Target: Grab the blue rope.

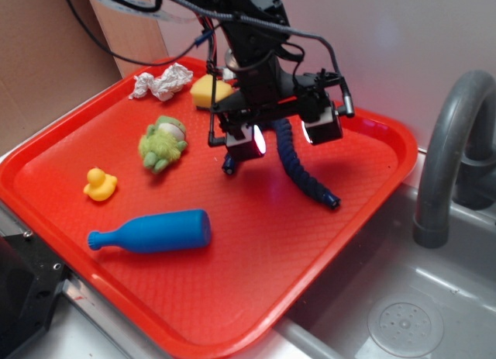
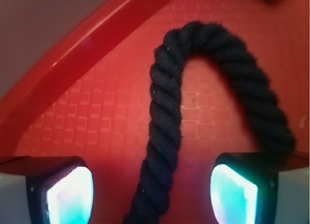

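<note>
The exterior view showed a red tray (image 1: 341, 219) beside a sink (image 1: 403, 312), carrying a bright blue bottle (image 1: 151, 232), yellow duck (image 1: 100, 184), green plush toy (image 1: 161, 143) and crumpled paper (image 1: 163, 83). Both views showed the braid of the blue rope (image 2: 167, 122), arched on the tray. The end effector (image 1: 284, 134) stood wide open, its glowing pads (image 2: 70, 195) straddling one rope strand without touching it, holding nothing.
</note>
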